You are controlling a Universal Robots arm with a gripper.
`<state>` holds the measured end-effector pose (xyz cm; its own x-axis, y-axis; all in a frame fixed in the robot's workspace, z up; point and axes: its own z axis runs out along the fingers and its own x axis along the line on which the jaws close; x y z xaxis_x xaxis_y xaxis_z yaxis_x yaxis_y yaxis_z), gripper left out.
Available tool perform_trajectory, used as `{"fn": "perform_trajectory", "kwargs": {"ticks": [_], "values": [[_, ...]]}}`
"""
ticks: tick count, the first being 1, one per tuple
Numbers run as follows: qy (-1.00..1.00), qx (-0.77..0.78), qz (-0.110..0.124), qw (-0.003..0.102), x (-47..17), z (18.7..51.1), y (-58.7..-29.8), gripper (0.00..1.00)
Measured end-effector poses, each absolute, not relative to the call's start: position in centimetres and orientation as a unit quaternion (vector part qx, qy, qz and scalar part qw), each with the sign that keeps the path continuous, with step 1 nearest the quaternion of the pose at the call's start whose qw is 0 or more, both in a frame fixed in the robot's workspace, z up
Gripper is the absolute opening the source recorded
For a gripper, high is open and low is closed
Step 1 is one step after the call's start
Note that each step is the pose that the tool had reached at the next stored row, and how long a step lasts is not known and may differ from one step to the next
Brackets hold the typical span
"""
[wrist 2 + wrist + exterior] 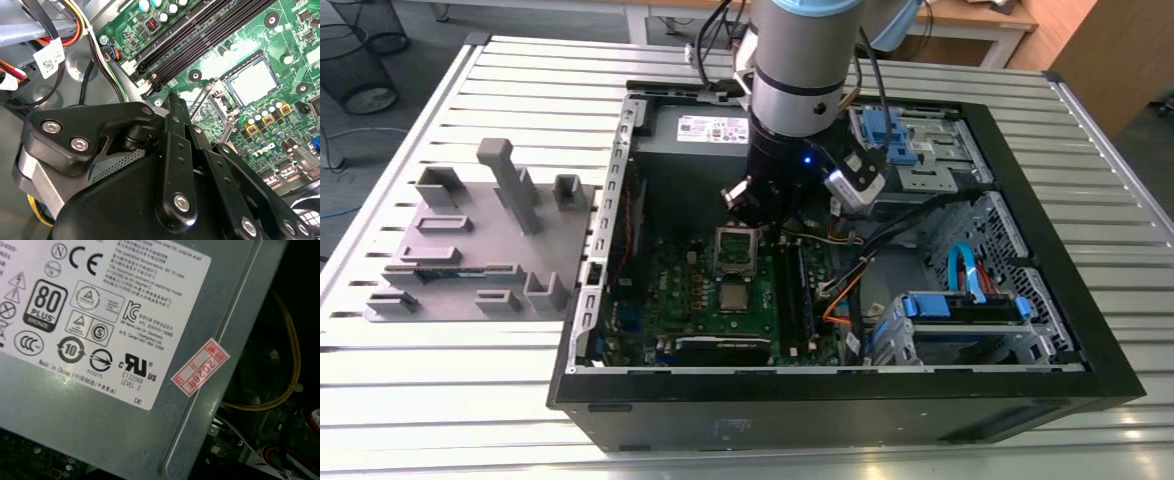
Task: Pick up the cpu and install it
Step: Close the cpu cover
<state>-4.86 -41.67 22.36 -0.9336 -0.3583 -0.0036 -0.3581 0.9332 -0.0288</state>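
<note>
1 cpu (252,82) lies flat in its socket (229,76) on the motherboard (300,52), near the case's (854,405) middle. The bracket (216,102) stands raised. The gripper (747,208) hovers just far of it, and it is closed. Seating appears done; latching remains.

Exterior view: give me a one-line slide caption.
Robot arm reaches into the open computer case, gripper above the motherboard near the silver cpu.
</note>
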Motion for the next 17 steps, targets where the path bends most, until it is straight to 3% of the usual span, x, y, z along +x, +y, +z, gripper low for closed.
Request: {"fn": "perform_trajectory", "kwargs": {"ticks": [17], "values": [[0.983,-0.185,-0.014,0.006,-5.10,22.36,-41.43,0.11]]}}
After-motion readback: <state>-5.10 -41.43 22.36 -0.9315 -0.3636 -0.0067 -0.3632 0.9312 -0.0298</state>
